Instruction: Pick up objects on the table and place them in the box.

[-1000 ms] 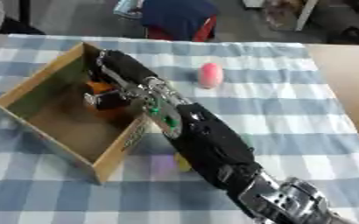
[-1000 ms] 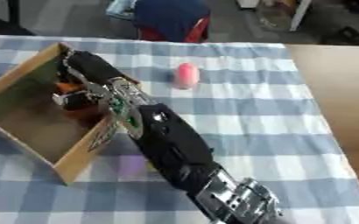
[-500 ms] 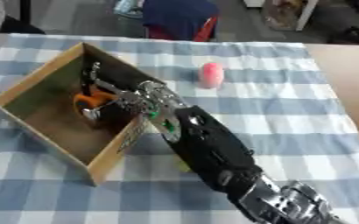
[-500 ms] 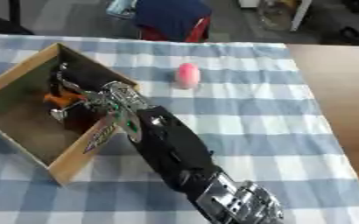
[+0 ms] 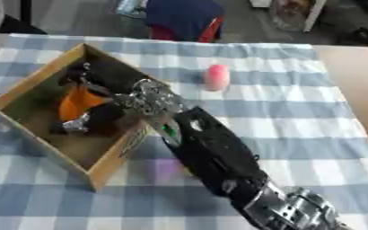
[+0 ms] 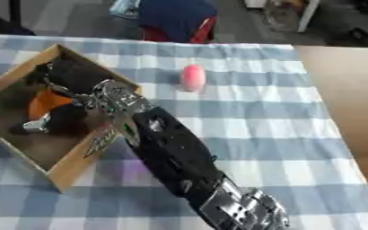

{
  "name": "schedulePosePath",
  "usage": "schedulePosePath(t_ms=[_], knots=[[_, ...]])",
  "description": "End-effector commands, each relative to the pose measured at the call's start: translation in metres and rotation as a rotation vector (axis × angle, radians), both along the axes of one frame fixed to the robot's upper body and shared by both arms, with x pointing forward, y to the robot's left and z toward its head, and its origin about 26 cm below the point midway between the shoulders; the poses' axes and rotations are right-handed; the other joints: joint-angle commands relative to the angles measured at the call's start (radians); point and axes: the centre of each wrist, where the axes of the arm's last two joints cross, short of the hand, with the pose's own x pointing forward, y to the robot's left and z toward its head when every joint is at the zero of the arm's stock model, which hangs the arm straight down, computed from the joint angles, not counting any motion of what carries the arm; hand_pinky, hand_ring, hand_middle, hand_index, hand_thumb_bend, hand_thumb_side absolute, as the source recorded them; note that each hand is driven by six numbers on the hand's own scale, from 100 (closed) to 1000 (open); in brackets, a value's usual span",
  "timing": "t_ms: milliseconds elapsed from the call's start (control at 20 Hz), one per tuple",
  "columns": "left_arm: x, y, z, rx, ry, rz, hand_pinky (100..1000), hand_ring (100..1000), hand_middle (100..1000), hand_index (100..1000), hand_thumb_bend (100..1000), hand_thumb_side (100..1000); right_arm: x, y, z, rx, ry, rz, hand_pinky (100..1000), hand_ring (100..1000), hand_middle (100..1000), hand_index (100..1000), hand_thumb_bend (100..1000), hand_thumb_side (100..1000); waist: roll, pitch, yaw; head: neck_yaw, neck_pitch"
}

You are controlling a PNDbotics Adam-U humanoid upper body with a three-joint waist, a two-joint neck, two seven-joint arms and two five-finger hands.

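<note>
The right hand (image 5: 101,96) reaches down into the box (image 5: 38,83), its black arm (image 5: 211,152) crossing the near right wall of the box from the lower right of the view. The hand's fingers stand open around an orange object (image 5: 77,101) inside the box, with dark fingers above and below it and a silvery fingertip (image 5: 76,125) low beside it; the object sits in the middle of the box, near or on its floor, though whether it touches the floor cannot be told. The box is an open cardboard one with brown walls, set askew on the blue-and-white checked tablecloth (image 5: 297,134), toward the table's left side. A pink egg-shaped object (image 5: 216,77) stands on the cloth to the right of the box, well apart from it and beyond the arm. A faint purple patch (image 5: 169,167) shows on the cloth just beside the box's near right corner, partly hidden by the arm; what it is cannot be made out. To the right of the box, past the cloth's edge, a bare strip of brown tabletop (image 5: 352,85) shows. The left hand shows in neither view.
</note>
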Motion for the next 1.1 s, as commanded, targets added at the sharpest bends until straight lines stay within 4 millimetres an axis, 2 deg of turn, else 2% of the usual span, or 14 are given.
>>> schedulePosePath(t_ms=[50, 350, 600, 750, 950, 1100], knots=[[-0.002, -0.001, 0.009, 0.005, -0.031, -0.012, 313, 698, 608, 815, 100, 681, -0.005, 0.000, 0.025, 0.034, -0.079, 0.017, 644, 800, 762, 872, 548, 1000, 0.007, -0.026, -0.001, 0.005, -0.009], [-0.003, 0.001, 0.008, 0.006, -0.028, -0.004, 314, 697, 608, 815, 100, 679, -0.016, -0.016, 0.064, 0.187, -0.082, 0.048, 637, 782, 736, 864, 377, 1000, 0.009, -0.034, -0.013, 0.021, 0.003], [-0.004, 0.006, 0.005, 0.007, -0.020, 0.021, 314, 697, 608, 815, 100, 678, -0.042, -0.051, 0.112, 0.329, -0.083, 0.119, 645, 774, 727, 862, 277, 1000, 0.009, -0.048, -0.037, 0.052, 0.026], [-0.005, 0.009, 0.003, 0.010, -0.012, 0.037, 315, 697, 608, 814, 100, 678, -0.063, -0.076, 0.132, 0.362, -0.071, 0.161, 658, 775, 726, 861, 249, 1000, 0.009, -0.059, -0.056, 0.073, 0.042], [-0.006, 0.012, 0.001, 0.015, -0.005, 0.056, 314, 697, 609, 813, 100, 677, -0.091, -0.107, 0.144, 0.357, -0.023, 0.199, 652, 768, 718, 858, 231, 1000, 0.011, -0.068, -0.078, 0.094, 0.056], [-0.006, 0.014, 0.000, 0.017, -0.001, 0.068, 315, 697, 609, 813, 100, 676, -0.114, -0.130, 0.142, 0.316, -0.014, 0.196, 634, 763, 714, 861, 227, 1000, 0.014, -0.074, -0.094, 0.108, 0.062]])
